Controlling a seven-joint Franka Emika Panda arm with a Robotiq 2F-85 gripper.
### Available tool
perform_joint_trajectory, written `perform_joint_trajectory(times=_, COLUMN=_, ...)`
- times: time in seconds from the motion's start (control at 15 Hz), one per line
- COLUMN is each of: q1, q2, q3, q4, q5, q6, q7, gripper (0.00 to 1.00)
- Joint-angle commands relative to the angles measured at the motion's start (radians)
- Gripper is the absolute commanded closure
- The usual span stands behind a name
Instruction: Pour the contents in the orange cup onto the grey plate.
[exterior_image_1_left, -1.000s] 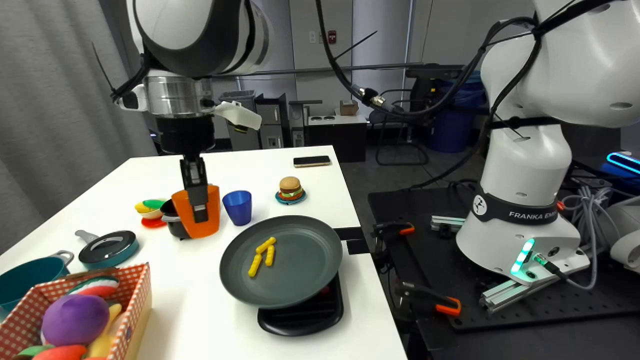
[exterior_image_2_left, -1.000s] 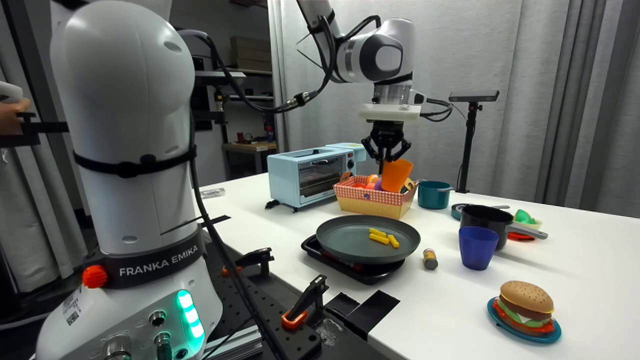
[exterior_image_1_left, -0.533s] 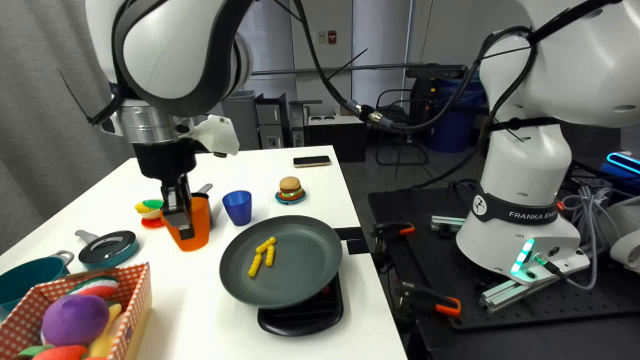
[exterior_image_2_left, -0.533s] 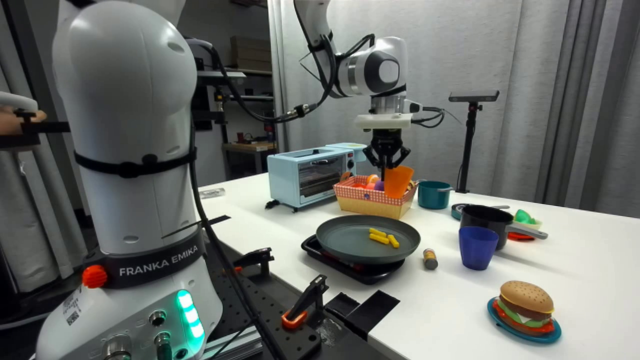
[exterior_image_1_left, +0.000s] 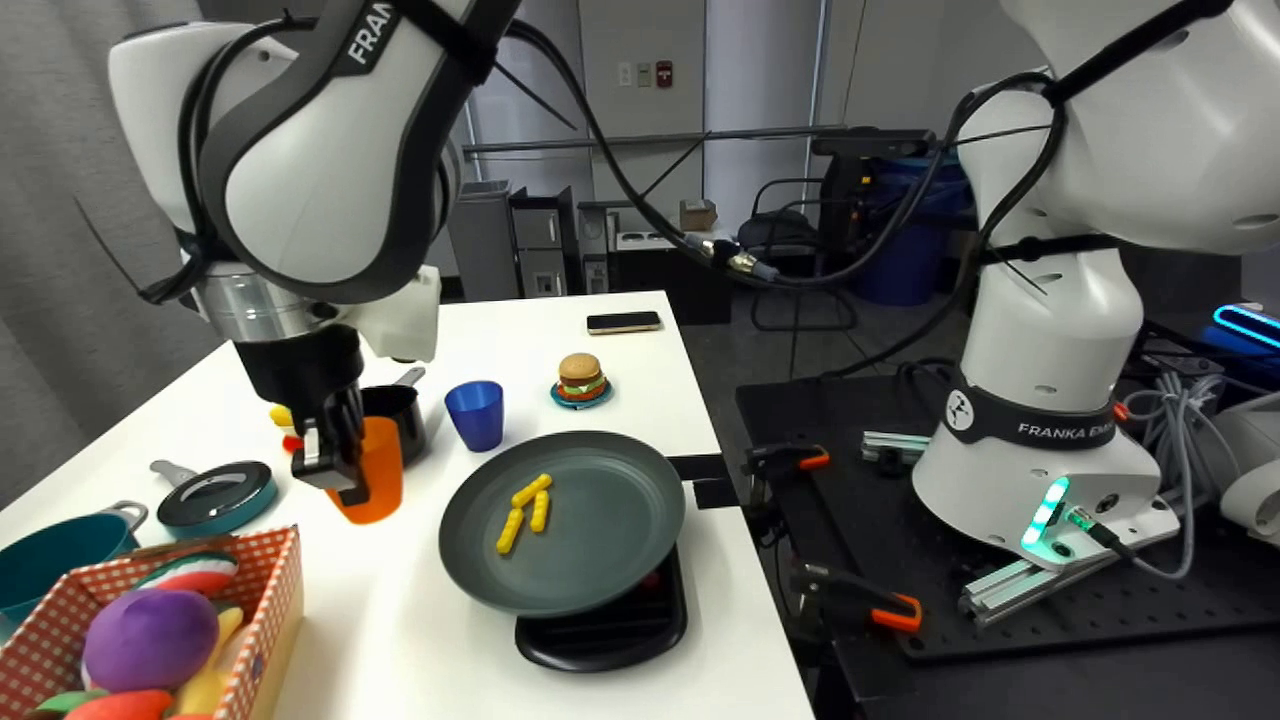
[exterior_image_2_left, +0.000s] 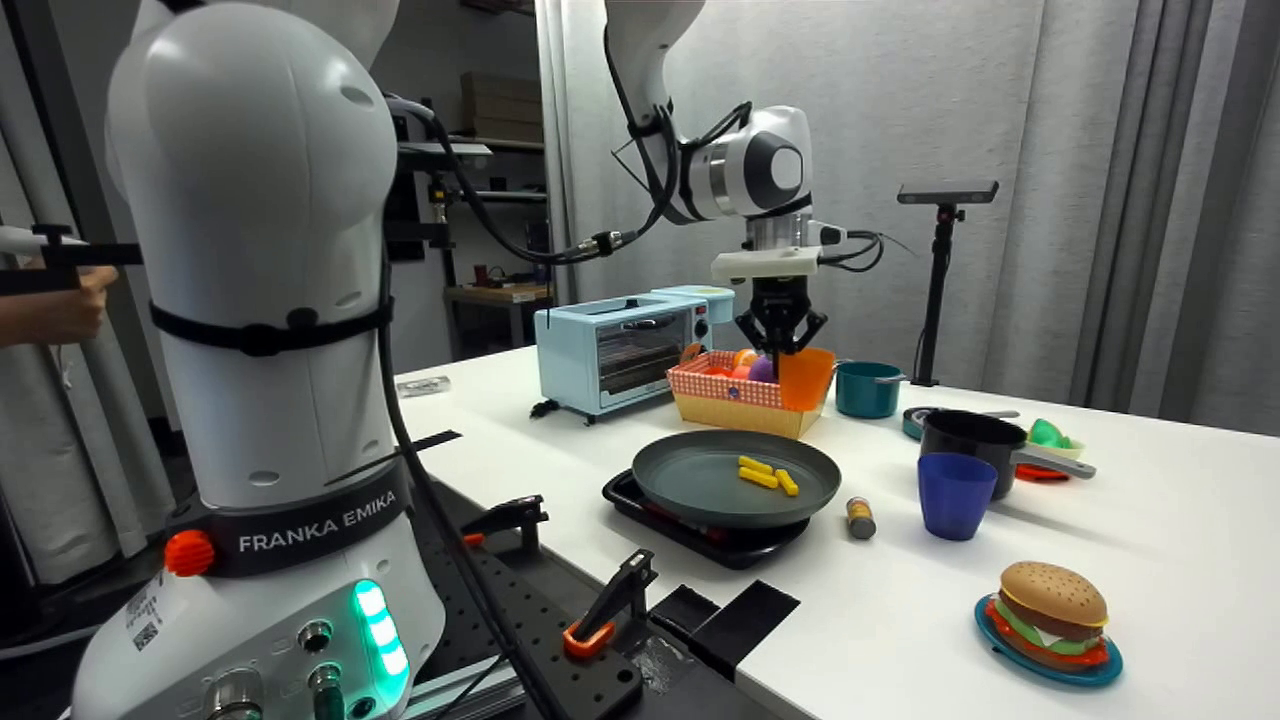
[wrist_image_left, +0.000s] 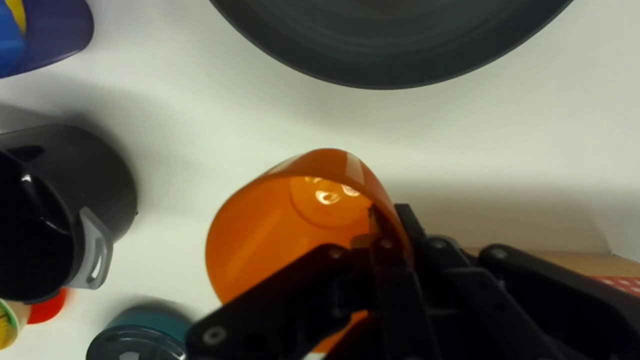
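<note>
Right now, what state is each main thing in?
Gripper: shut on the orange cup
Orange cup: raised, no pieces visible inside
Yellow pieces: lying on the grey plate
Grey plate: resting on the black base
Blue cup: upright
Black pot: upright
Basket: filled
Toaster oven: door closed
Phone: lying flat
Small jar: seemingly lying down
Status light: green

This is a robotics lab: in an exterior view a white Franka arm (exterior_image_1_left: 1045, 360) stands at three o'clock on a black perforated board (exterior_image_1_left: 870, 530), with clamps (exterior_image_1_left: 893, 613) at its edge and cables (exterior_image_1_left: 730, 252) strapped along the links. In an exterior view a camera (exterior_image_2_left: 948, 193) on a stand (exterior_image_2_left: 935, 310) rises at two o'clock before grey curtains (exterior_image_2_left: 1060, 250), while the white table (exterior_image_2_left: 1180, 520), with a toy burger (exterior_image_2_left: 1055, 605) at four o'clock, is laid out like a play kitchen.
</note>
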Motion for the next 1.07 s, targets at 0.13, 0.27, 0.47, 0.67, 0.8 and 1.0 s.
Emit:
perform_joint_trajectory(times=0.13, q1=0.004, q2=0.108, q3=-0.018, q4=0.091, q5=-0.020, q6=0.014, q7=0.067, gripper=0.99)
perform_joint_trajectory(times=0.27, q1=0.000, q2=0.131, q3=-0.023, q4=0.108, q5=-0.017, q6=0.016, q7=0.070, gripper=0.99)
perform_joint_trajectory(times=0.47, q1=-0.004, q2=0.159, q3=-0.027, q4=0.127, q5=-0.013, q6=0.019, q7=0.073, gripper=0.99)
perform_joint_trajectory(times=0.67, q1=-0.006, q2=0.179, q3=-0.030, q4=0.141, q5=-0.010, q6=0.021, q7=0.078, gripper=0.99)
perform_joint_trajectory(times=0.8, q1=-0.007, q2=0.193, q3=-0.030, q4=0.150, q5=-0.007, q6=0.021, q7=0.084, gripper=0.99)
perform_joint_trajectory(times=1.0, q1=-0.007, q2=0.211, q3=-0.031, q4=0.160, q5=-0.006, q6=0.023, q7=0.092, gripper=0.99)
